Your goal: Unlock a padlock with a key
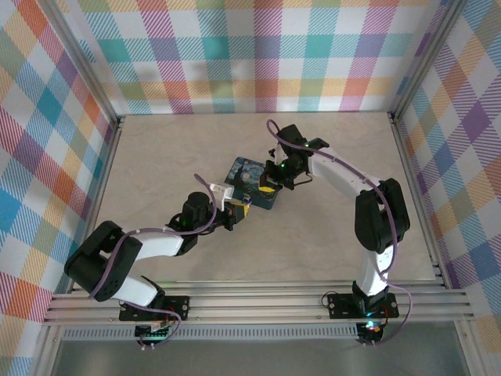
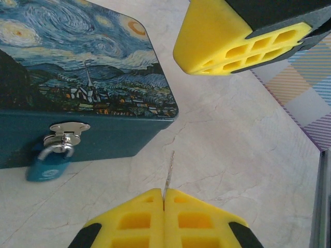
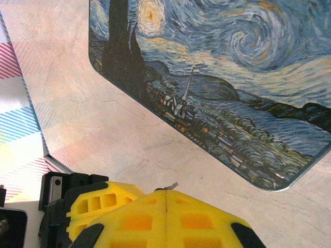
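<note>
Left pincer: is held well above the table, just beside the near edge of the box. In its wrist view the yellow fingers are pressed flat together and grip the key, a thin metal blade seen edge-on that rises from the seam between the fingertips. The key's tip points at the bare table past the box's right corner. It is well apart from the padlock and touches nothing else. Padlock: blue body, silvery shackle closed and threaded through the bright hasp on the box's front wall. It hangs there to the left of the key, its lower edge at or near the table; contact cannot be confirmed. Box: dark blue with a painted night-sky lid, lid down, flat on the table in the middle of the work area between the two pincers. Right pincer: positioned at the box's far right side. In its wrist view the fingers are closed flush against each other above the table beside the lid's corner, and no object can be identified as held. A tiny sliver shows at the seam tip, too small to identify. The left wrist view shows this pincer above and to the right of the key, apart from it.
</note>
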### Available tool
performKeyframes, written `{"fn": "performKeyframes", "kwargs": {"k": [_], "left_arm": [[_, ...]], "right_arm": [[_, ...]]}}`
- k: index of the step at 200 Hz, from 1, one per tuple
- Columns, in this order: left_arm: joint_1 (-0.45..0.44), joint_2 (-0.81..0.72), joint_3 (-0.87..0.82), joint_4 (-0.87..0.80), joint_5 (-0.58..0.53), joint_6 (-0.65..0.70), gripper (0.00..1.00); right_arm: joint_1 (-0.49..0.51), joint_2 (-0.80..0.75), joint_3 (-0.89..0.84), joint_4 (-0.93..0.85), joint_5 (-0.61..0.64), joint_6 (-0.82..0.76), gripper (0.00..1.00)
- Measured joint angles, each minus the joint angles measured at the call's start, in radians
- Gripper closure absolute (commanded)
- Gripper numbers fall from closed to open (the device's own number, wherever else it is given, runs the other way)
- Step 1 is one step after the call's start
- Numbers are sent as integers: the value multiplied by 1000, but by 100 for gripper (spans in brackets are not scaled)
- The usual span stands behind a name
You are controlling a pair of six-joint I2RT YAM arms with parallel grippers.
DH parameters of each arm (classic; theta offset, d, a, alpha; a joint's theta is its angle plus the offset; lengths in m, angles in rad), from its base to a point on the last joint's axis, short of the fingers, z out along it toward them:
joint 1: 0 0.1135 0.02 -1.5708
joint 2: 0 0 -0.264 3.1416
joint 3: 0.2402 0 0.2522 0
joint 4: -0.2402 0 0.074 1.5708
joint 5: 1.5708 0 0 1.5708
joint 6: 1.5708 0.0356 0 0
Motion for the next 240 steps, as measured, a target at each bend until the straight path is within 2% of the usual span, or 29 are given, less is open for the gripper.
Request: {"fn": "performKeyframes", "kwargs": {"k": [38,56,72,80,108,139,161,197,240], "left_arm": [[0,-5,5,-14,-12,-2,100],[0,-63,-8,-77,-43,2,100],[3,-145,-21,-153,-80,17,100],[7,-194,-31,-190,-100,22,100],[22,-377,-84,-325,-171,35,100],[30,-510,-121,-455,-225,47,100],[30,-533,-131,-497,-242,47,100],[30,-520,-141,-515,-247,46,100],[30,-470,-140,-514,-243,46,100]], "right_arm": [[2,5,2,4,27,-6,100],[16,5,0,7,77,-16,87],[51,5,0,9,146,-33,68],[75,5,0,11,183,-38,63],[195,19,3,26,329,-48,62],[270,111,45,40,396,-58,61],[265,166,64,40,450,-77,58],[211,174,64,42,514,-101,54],[159,164,7,119,556,-128,42]]}}
